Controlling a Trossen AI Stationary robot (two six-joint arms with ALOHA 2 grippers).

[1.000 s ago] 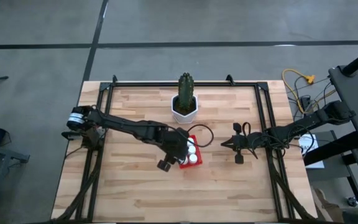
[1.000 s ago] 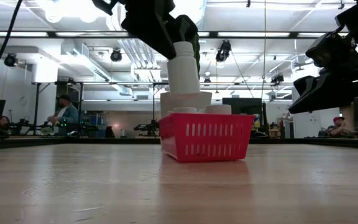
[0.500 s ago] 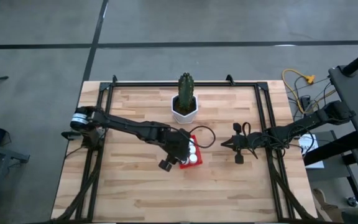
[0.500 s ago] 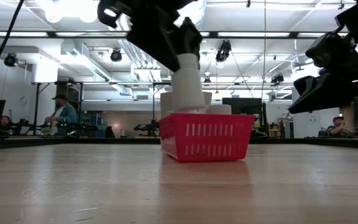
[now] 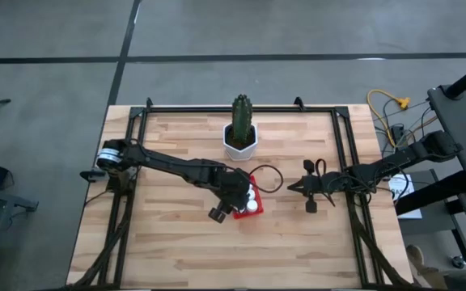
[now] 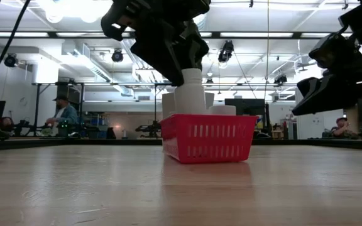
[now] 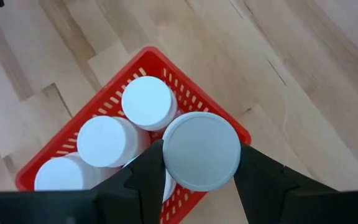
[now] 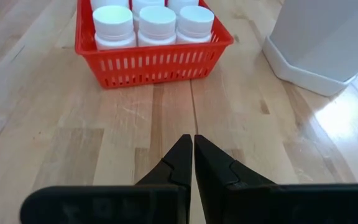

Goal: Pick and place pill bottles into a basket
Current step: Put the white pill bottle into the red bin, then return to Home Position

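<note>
The red basket stands at the table's middle, with several white pill bottles upright in it; they also show in the right wrist view. My left gripper is over the basket's left side, shut on one more pill bottle. That bottle's lower end is behind the basket wall. My right gripper is shut and empty, to the right of the basket, its fingers pointing at it. My left gripper pinches the pill bottle's cap end between its two fingers, one on each side. The fingers come from above, pointing down. The bottle hangs upright, its top well above the other bottles and its lower end inside the basket. Whether it touches the floor is hidden.
A white pot with a green cactus stands just beyond the basket toward the far edge; its wall shows in the right wrist view. Black frame rails run along the table's left and right sides. Bare wood lies near the front edge.
My left gripper has gone down with the pill bottle, still shut on it. The bottle was above the basket's rim a second ago; now its lower end is inside the basket. It has stayed upright.
</note>
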